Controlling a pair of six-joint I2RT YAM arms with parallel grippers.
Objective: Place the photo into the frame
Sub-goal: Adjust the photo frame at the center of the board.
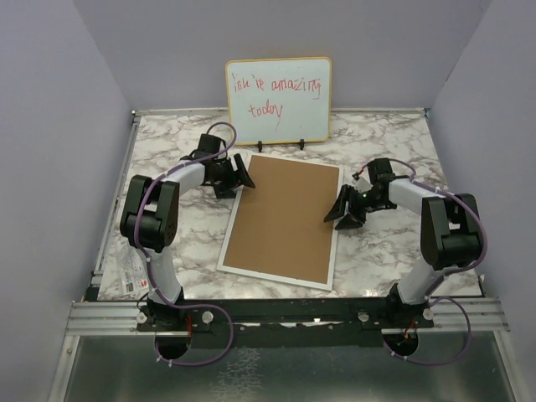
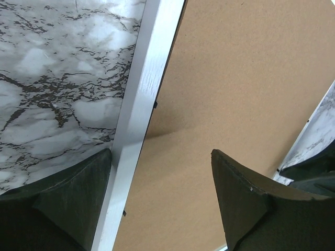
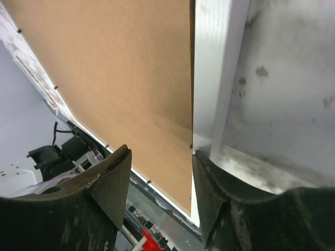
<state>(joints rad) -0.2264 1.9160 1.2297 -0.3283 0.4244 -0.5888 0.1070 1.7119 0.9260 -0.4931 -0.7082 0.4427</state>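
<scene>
As the frame (image 1: 272, 279) lies flat at the centre of the overhead view, its brown backing board (image 1: 285, 216) faces up on the marble bench (image 1: 167, 142). A whiteboard (image 1: 279, 99) stands at upper centre. The left end effector (image 1: 243, 176) sits at the frame's upper-left edge, and the right end effector (image 1: 342, 216) at its right edge.

At the left wrist, the left end effector (image 2: 161, 152) is spread, one finger (image 2: 78, 193) over the marble at lower left and the other over the backing board (image 2: 241, 83), with the white rim (image 2: 138, 115) between them.

At the right wrist, the right end effector (image 3: 160, 151) is also spread over the board (image 3: 115, 68), beside the rim (image 3: 214, 68).
</scene>
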